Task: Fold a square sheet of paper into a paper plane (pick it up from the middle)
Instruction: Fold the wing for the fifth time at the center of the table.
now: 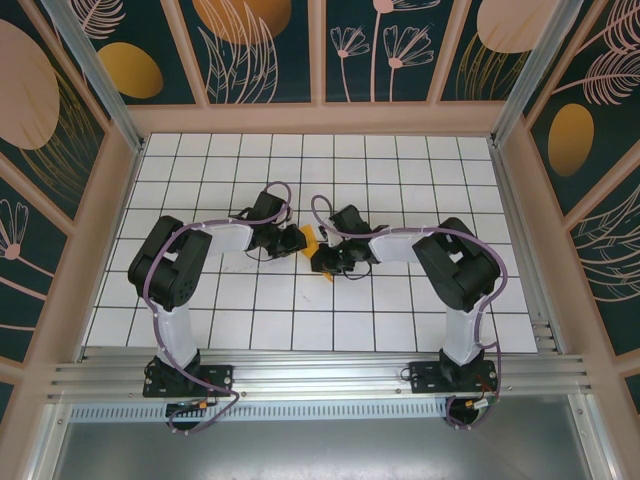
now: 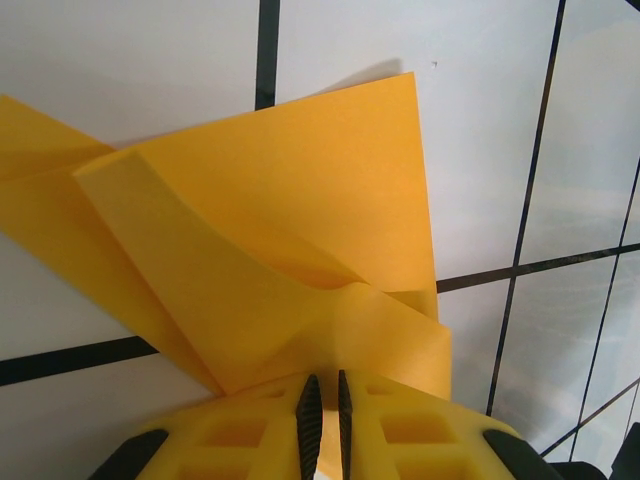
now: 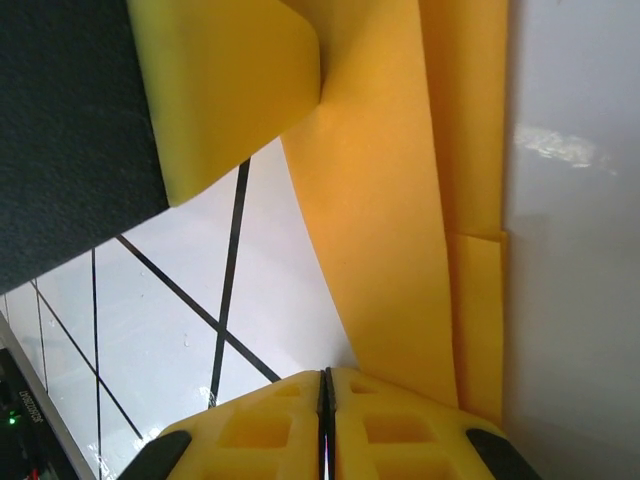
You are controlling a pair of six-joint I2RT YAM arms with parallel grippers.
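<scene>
Mid-fold. Left gripper (image 2: 323,388) slightly open on the square sheet of paper (image 2: 330,200) — creased flaps fan out just ahead of its tips. Right gripper (image 3: 326,378) clamps a strip rising past its own. Next, likely: press the crease flat — without tearing.

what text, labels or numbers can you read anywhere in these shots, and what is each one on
Small white lettering on the dark device at the lower left edge of the right wrist view: too small and blurred to read.
No readable text on the orange paper, the white tiled table or the plant-patterned walls.
</scene>
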